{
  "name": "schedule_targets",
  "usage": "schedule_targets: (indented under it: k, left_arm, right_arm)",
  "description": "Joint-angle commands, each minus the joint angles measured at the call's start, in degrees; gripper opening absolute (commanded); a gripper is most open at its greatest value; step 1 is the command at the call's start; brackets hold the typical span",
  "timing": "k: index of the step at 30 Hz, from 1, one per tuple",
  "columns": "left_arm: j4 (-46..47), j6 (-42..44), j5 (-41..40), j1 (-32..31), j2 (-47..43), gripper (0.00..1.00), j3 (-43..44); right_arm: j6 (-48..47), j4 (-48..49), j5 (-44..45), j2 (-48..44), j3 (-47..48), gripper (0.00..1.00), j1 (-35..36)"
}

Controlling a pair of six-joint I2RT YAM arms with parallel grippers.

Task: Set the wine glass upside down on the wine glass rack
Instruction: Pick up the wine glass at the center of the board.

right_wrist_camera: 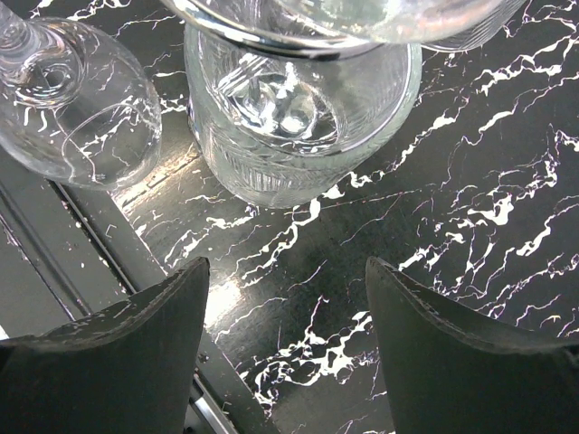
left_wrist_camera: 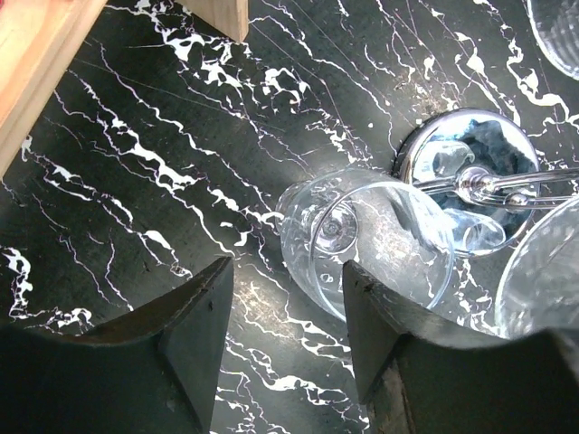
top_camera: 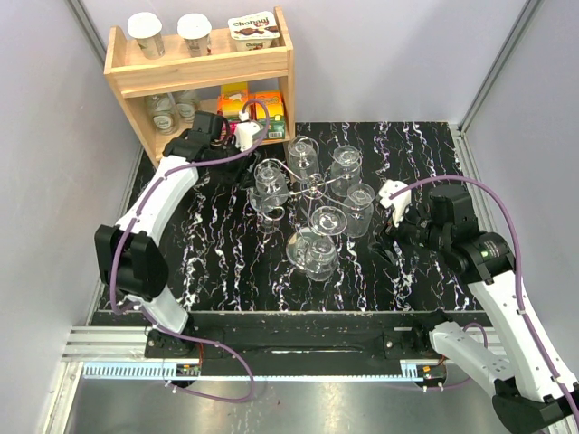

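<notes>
Six clear wine glasses sat mid-frame around one silver wire rack with a shiny disc base. Left gripper and right gripper both stood spread, pinching nothing.

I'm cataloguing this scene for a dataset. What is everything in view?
glasses: six by my count, clear, clustered on and around the rack mid-table
rack: one, silver wire with a shiny disc base, mid-table
shelf: one, light wood, far left corner
cups: three, white-lidded, top of the shelf
jars: two, pale, lower shelf, left side
boxes: about three, yellow, orange and green, lower shelf, right side
mat: one, black with white veins, covering the table
left tool: one, black, open, beside the shelf and facing a glass
right tool: one, black, open and holding nothing, right of the glasses
</notes>
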Motion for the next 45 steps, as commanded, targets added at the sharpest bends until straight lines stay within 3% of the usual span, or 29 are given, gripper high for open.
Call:
schedule_targets:
  k: [1,7,18,23,28,36,45]
  left_arm:
    - [-1.45,0.6,-2.48,-1.43,1.17,0.54,3.78]
    - [-2.33,0.51,-3.71,-1.78,2.84,0.47,4.75]
    - [-5.85,1.91,-4.76,-2.31,4.16,0.26,4.84]
    - [-6.38,2.44,-6.17,-1.96,2.24,0.0,3.08]
    - [-6.38,2.36,-5.21,0.5,-1.37,0.0,1.85]
    - [-5.06,0.34,3.57,10.42,-10.33,0.0,-0.43]
    - [-7.18,-4.75,13.85,24.57,-22.01,0.0,5.71]
  right_arm:
    - [0.77,2.22,0.34,-0.57,-0.23,0.75,-0.52]
    - [0.77,2.22,0.69,-1.54,-1.02,0.75,-0.61]
    - [0.68,2.39,0.87,-2.24,-1.72,0.75,-0.6]
    - [0.51,2.31,1.22,-2.42,-1.46,0.75,-0.61]
    - [-0.02,1.25,1.4,-2.59,0.03,0.75,-0.61]
    - [-0.46,-1.12,-1.94,-1.63,7.05,0.76,-0.52]
    - [2.52,-4.02,-18.0,3.64,20.06,0.75,0.71]
